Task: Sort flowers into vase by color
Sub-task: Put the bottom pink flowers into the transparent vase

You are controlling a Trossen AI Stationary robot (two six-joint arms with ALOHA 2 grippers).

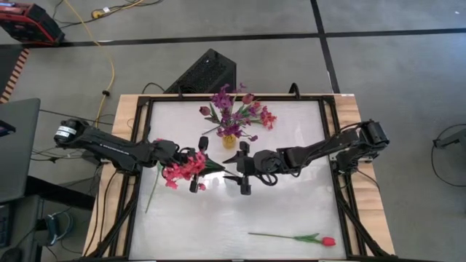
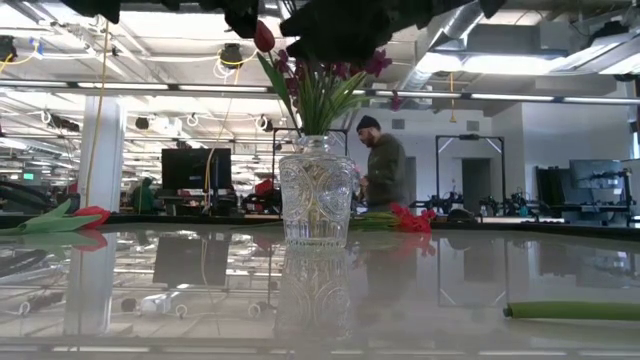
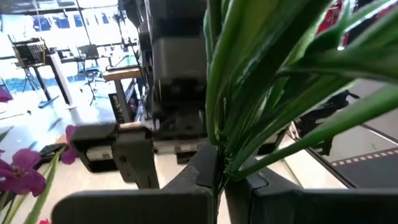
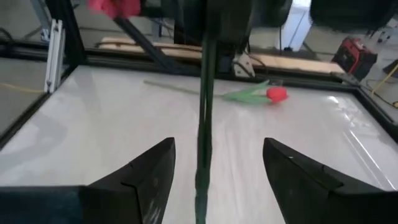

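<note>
The left gripper [image 1: 195,164] sits at mid-table, fingers clamped on the green stems of a red-pink spray [image 1: 182,168]; the left wrist view shows the stems [image 3: 261,118] pinched tight between the closed pads, leaves fanning out past them. The hold is low on the stalks, most likely so the bunch can be passed across or steered stem-first into a vase. Just beside it at three o'clock, the right gripper [image 1: 244,169] faces it with fingers well apart and holding nothing; in its wrist view a thin stem [image 4: 204,124] hangs between the two dark fingers [image 4: 149,174] without touching either, which reads as a handover under way. At twelve o'clock from the pair stands a yellow vase [image 1: 229,140] already holding purple sprays [image 1: 223,102] and other blooms. It is crowded, and its spreading stalks stand in the way of any new stem. Near the six-o'clock edge, well apart from both arms, a red tulip [image 1: 328,241] lies flat, unsorted. Beyond the table, in the low view, a person [image 2: 380,165] stands among monitors.
</note>
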